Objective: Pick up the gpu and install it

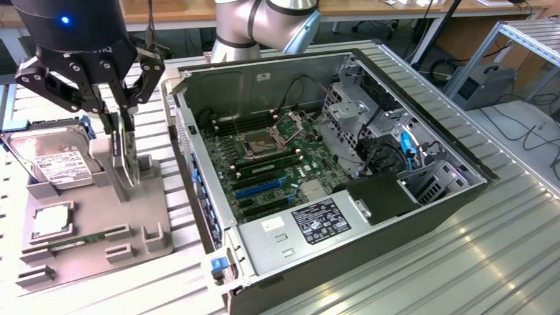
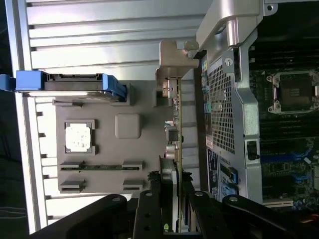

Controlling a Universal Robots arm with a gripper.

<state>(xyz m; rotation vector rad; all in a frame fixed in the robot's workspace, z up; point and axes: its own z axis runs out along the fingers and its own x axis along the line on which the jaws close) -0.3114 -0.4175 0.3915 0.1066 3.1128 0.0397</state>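
The black two-fingered pincer [image 1: 122, 141] is clenched on the gpu [image 2: 175, 124], a thin, dark, flat rectangular expansion card with a silvery metal bracket [image 2: 174, 64] at one end. One finger lies against each face, so the card hangs directly below the wrist. The card hangs on edge in the air above the grey moulded holder [image 1: 96, 210] on the ribbed metal surface [image 1: 490, 262], its long axis parallel to the nearest wall of the open computer case [image 1: 262, 72], just beside it on the exterior view's right.

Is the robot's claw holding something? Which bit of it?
Yes: the claw pinches the thin dark flat card with a silvery metal bracket by its top edge, while it hangs upright in the air above the grey tray.
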